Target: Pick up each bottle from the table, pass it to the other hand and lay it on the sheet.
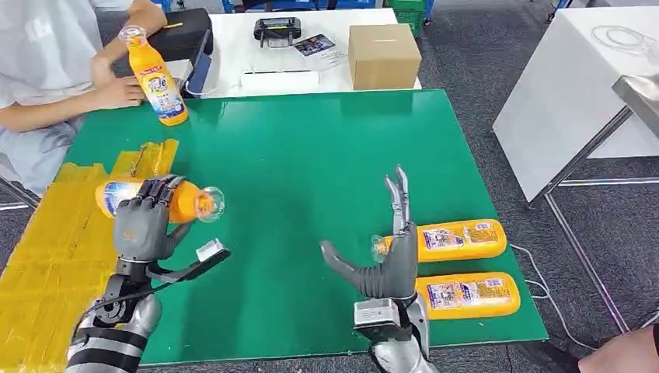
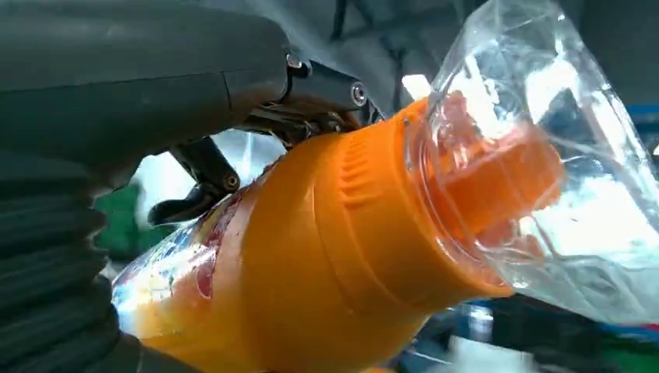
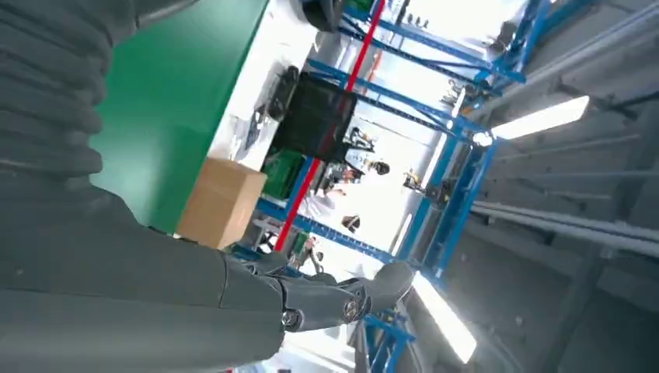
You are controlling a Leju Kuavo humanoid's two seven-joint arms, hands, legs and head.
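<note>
Left hand [image 1: 142, 225] has its fingers wrapped around an orange bottle [image 1: 159, 200], holding it on its side above the green table [image 1: 311, 155], clear cap pointing toward the right hand, base over the edge of the yellow sheet [image 1: 54, 256]. From the left wrist, that bottle [image 2: 326, 256] sits tight under the fingers, its clear cap [image 2: 544, 163] right at the lens. Right hand [image 1: 388, 256] stands empty, fingers straight up and thumb spread wide, well apart from the held bottle. Just beyond it two more orange bottles [image 1: 455, 239] lie flat, side by side. Far off, past the left hand, a person's hand [image 1: 120, 92] steadies an upright bottle [image 1: 158, 78]. A cardboard box [image 1: 383, 54] sits at the far end.
</note>
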